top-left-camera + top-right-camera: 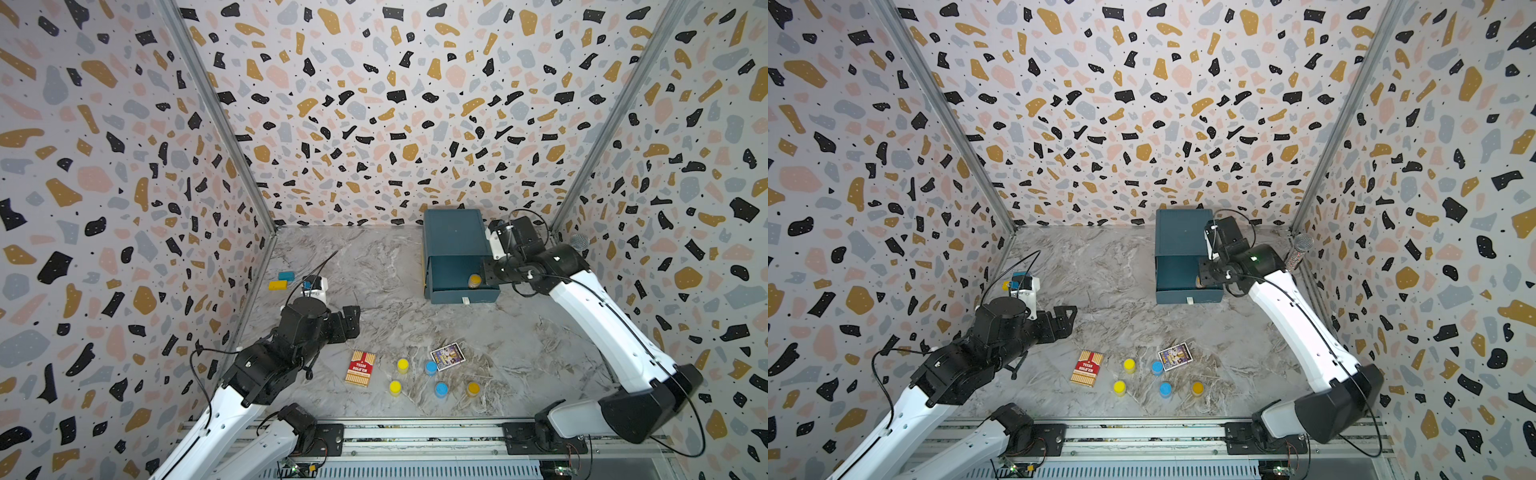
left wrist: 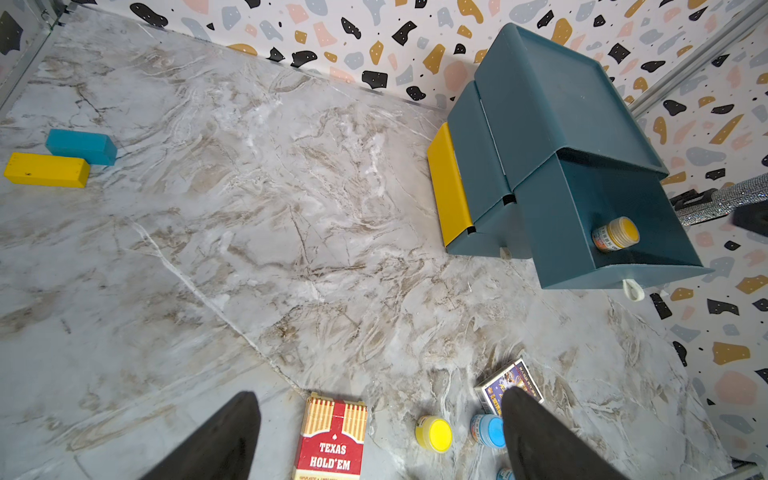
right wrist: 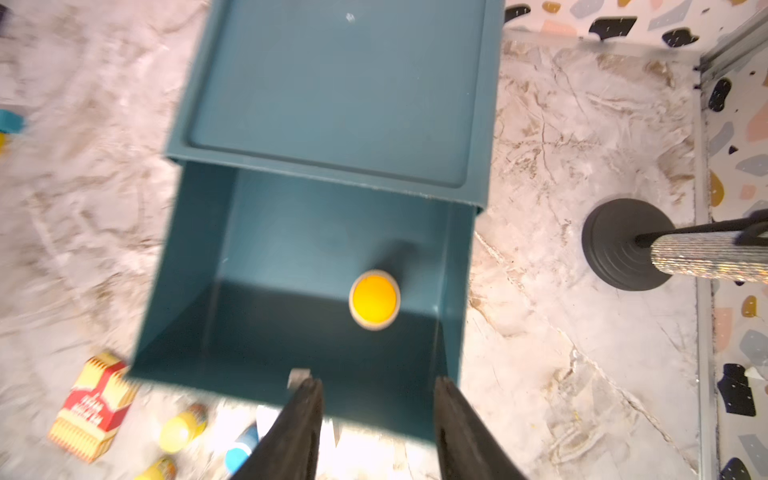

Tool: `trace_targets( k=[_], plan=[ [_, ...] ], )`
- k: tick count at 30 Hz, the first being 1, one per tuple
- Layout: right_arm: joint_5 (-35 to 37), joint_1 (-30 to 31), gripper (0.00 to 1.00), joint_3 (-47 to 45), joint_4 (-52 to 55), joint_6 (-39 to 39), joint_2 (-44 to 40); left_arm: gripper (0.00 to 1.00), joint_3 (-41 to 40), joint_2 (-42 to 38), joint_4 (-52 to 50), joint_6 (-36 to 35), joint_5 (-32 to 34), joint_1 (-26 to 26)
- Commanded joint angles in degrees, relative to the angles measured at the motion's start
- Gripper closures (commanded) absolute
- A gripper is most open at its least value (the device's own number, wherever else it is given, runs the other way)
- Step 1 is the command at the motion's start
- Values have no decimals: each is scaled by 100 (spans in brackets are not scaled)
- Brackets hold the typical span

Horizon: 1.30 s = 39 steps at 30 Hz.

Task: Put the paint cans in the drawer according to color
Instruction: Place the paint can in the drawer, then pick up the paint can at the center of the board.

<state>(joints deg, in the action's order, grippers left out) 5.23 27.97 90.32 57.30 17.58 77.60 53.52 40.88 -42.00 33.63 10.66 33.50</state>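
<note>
Drawer chest (image 1: 453, 232): dark teal, at the back of the table.
Top drawer (image 3: 199, 257): pulled out.
Right gripper (image 3: 376, 384): over the open drawer's front edge, fingers parted, nothing between them.
Left gripper (image 2: 380, 392): fingers spread wide, empty, well apart from the chest.
Orange can (image 3: 374, 299): upright on the drawer floor, just ahead of the right gripper, untouched.
Loose paint cans (image 1: 441, 389): two yellow, two blue, one orange, clustered at the table's front.

orange can (image 3: 374, 300) upright in open drawer (image 3: 189, 270) | claw (image 3: 376, 382) parted, empty
</note>
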Motion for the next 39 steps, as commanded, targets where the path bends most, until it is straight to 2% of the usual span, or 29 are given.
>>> trace_targets(
  k=[1, 5, 10, 13, 19, 25, 28, 31, 39],
  plan=[
    [-544, 12, 52, -274, 997, -95, -583, 6, 238, -4, 108, -93, 102, 17],
    [-576, 519, 52, -1678, 1008, 307, -1317, 6, 214, 52, 113, -112, 100, 14],
    [-14, 2027, 43, -3189, 621, 1495, -1941, 6, 117, 52, 52, -280, 96, 18],
    [196, 2434, 41, -3823, 381, 2012, -2261, 5, 116, 60, -154, -422, 94, 13],
    [-194, 2589, 41, -4778, -309, 2295, -2072, 4, -30, 23, -497, -619, -49, 12],
    [-405, 2736, 41, -4953, -833, 2360, -1651, 3, -266, 158, -362, -602, -382, 13],
    [-462, 2889, 43, -5008, -999, 2382, -1437, 4, -430, 189, 255, -975, -1469, 11],
    [-453, 2994, 44, -5069, -1079, 2431, -1347, 5, -621, 52, 735, -1259, -2290, 8],
    [-571, 3013, 43, -5182, -1160, 2474, -1243, 2, -448, -299, 589, -1721, -3010, -5]
  ],
)
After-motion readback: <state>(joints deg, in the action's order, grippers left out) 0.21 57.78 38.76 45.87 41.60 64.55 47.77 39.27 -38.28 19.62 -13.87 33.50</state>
